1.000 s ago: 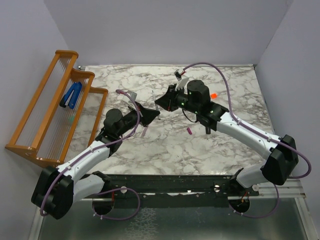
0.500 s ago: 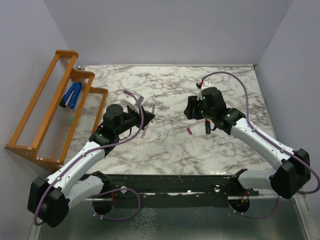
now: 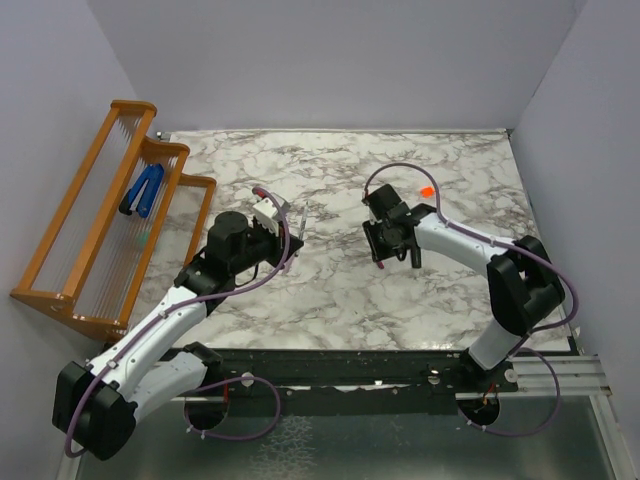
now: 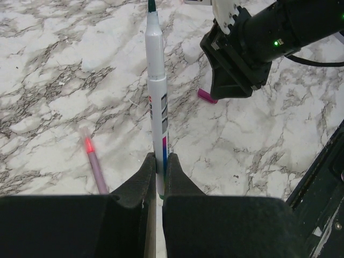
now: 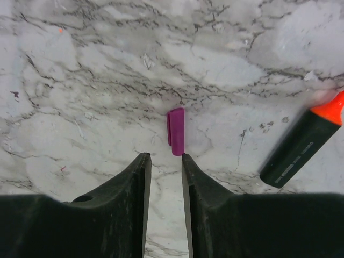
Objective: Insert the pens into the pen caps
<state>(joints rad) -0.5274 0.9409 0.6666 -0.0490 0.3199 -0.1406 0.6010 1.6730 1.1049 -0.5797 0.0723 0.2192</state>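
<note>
Top external view: a white marble counter (image 3: 330, 290) with grey veins fills the middle, closed in by plain pale lilac walls (image 3: 330, 60) at the back and on both sides. An orange wooden rack (image 3: 70, 250) leans at the counter's left edge, with a blue clip (image 3: 143, 190) resting in it. The left gripper (image 3: 288, 232) sits left of centre, clamped on a thin white pen (image 3: 302, 220) that points toward the back wall. The right gripper (image 3: 383, 250) is right of centre, aimed down at the counter. A small orange cap (image 3: 427, 191) lies alone behind it, toward the back right. Only this view shows the rack, the clip and the orange cap.

Left wrist view: the two black fingers press tight on the white pen's lower end, and the pen runs straight up the picture to a dark tip. A pink pen (image 4: 97, 169) lies on the marble just to its left, its tip glowing red. To the right, the right gripper's black body hangs above a magenta cap (image 4: 207, 96) lying flat on the counter. The pink pen shows clearly only here.

Right wrist view: looking straight down, the fingers stand a narrow gap apart with nothing between them. The magenta cap lies on the marble just beyond the fingertips, in line with the gap and not touching them. At the right a black marker (image 5: 301, 145) with an orange-red tip lies at a slant, the tip at the picture's edge. This is the one view that shows the marker plainly.
</note>
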